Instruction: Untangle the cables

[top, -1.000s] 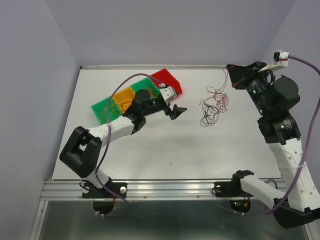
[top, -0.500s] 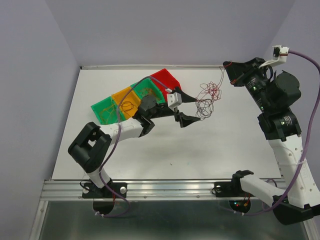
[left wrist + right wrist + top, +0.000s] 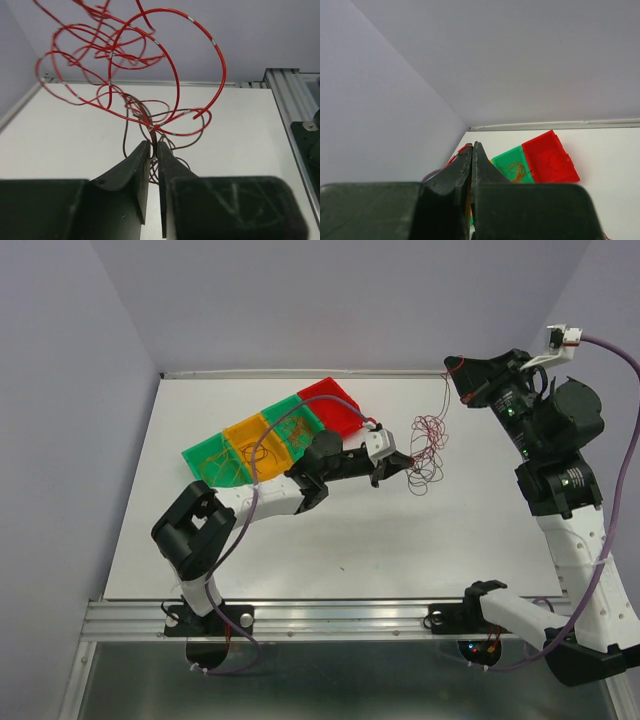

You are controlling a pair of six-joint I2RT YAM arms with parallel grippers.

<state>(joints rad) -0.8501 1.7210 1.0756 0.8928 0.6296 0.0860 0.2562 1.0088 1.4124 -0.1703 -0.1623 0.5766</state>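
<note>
The cables (image 3: 428,448) hang as a loose tangle of red and dark brown loops over the table's right centre. Two thin red strands rise from the tangle to my right gripper (image 3: 452,370), which is shut on them, high at the back right. In the right wrist view a bit of red wire (image 3: 461,150) shows beside the shut jaws of the right gripper (image 3: 472,145). My left gripper (image 3: 407,462) is at the tangle's left edge. In the left wrist view the left gripper (image 3: 153,143) is shut on a dark brown strand (image 3: 151,134), with red loops (image 3: 172,75) arching above it.
A row of trays lies at the back left: red (image 3: 335,405), green (image 3: 290,425), orange (image 3: 255,440) and green (image 3: 210,462), some with thin wires inside. The red tray (image 3: 550,160) and a green one (image 3: 514,167) also show in the right wrist view. Grey walls enclose the table.
My left arm has swung right from the trays to the tangle, and its jaws have gone from wide open to shut on a strand. The right gripper has hardly moved.
</note>
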